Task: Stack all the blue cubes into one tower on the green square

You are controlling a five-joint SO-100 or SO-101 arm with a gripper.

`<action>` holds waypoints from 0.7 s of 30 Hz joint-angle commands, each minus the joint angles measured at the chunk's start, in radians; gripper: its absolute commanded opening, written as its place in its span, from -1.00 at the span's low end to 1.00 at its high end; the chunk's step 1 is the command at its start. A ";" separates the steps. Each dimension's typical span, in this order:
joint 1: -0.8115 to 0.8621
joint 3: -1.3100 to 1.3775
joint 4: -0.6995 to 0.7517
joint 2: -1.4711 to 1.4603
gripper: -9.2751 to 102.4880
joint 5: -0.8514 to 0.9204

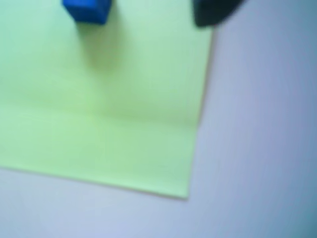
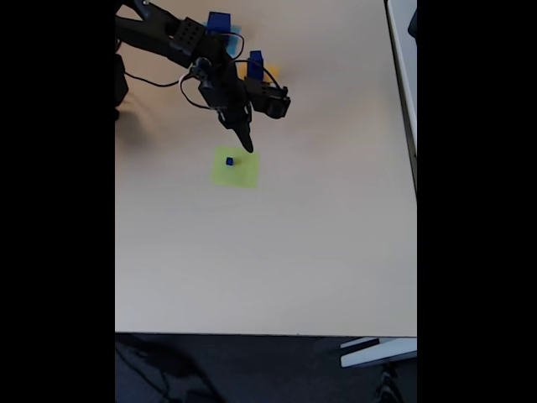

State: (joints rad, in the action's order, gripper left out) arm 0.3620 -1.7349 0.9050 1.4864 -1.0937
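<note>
in the wrist view, the green square (image 1: 99, 109) covers most of the picture and lies flat on the pale desk (image 1: 262, 148). one small blue cube (image 1: 86, 11) sits on the green square, at its top edge in this view. nothing is on top of that cube. a dark tip of the fingers (image 1: 213, 14) pokes in at the top, just beside the green square's right edge and apart from the cube. it is too blurry to tell if the fingers are open or closed.

in the fixed view, the green square (image 2: 235, 168) lies on the desk (image 2: 268, 252) with the small blue cube (image 2: 229, 161) on it. the gripper (image 2: 247, 144) hangs just above the green square's top edge and holds nothing that i can see. the fingers look close together, but it is too small to be sure. two more blue cubes (image 2: 219, 23) (image 2: 255, 64) sit well above the green square, up by the arm (image 2: 180, 38).

so the job looks just started. one cube is on the green square and two are left to bring. no tower stands yet. the smallest cube at the bottom may make the pile wobbly.
</note>
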 commanded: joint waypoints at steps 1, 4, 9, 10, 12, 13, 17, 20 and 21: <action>0.003 -0.014 -0.012 0.008 -0.45 -0.026; 0.005 -0.044 -0.034 0.003 -0.45 -0.038; 0.014 -0.089 -0.095 -0.006 -0.46 -0.035; 0.017 -0.091 -0.097 -0.006 -0.46 -0.032; 0.026 -0.091 -0.100 -0.011 -0.46 -0.021; 0.029 -0.094 -0.106 -0.014 -0.46 -0.018; 0.046 -0.112 -0.120 -0.014 -0.48 -0.006; 0.057 -0.123 -0.120 -0.014 -0.49 0.003; 0.060 -0.129 -0.120 -0.014 -0.49 0.005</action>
State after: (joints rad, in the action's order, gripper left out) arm 0.4111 -1.8623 0.7992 1.4650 -1.0983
